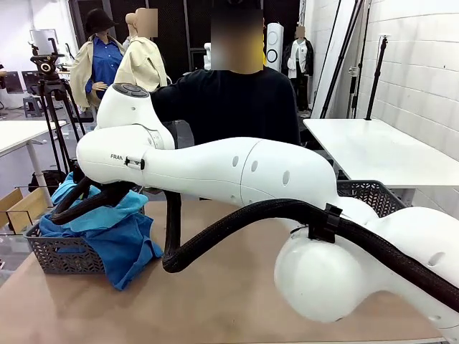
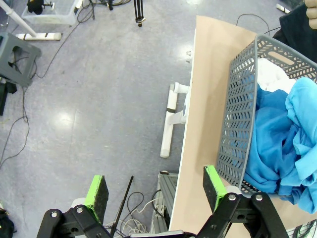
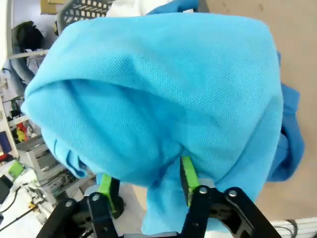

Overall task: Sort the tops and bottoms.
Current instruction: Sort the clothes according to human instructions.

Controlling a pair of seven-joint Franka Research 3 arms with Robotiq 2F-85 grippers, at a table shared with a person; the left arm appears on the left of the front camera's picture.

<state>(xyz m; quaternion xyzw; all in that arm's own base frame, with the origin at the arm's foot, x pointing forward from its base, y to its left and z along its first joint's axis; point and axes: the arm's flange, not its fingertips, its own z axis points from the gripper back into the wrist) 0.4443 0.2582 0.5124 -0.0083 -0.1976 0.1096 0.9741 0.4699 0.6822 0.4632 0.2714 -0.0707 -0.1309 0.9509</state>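
The right gripper (image 3: 146,186) is right in among the fabric: its green pads stand apart with a fold of the sky-blue top (image 3: 158,94) hanging between and over them, and whether the pads actually pinch that fold I cannot tell. Out from there, the cloth drapes wide, with a grey basket (image 3: 81,9) peeking above it. Over to the left gripper (image 2: 153,191), and its fingers are spread wide with nothing between them, hovering past the counter's left edge, just beside the basket's (image 2: 242,99) wall. Inside, a heap of blue tops (image 2: 280,139) with a white one (image 2: 270,74) tucked underneath. From the front, that basket (image 1: 61,254) sits at the counter's (image 1: 229,301) left edge, blue tops (image 1: 125,240) spilling over its rim onto the wood, and a second grey basket (image 1: 369,193) waits at the right. My read: sorting is underway, this top is arriving at the pile, and how much is left I can't judge.
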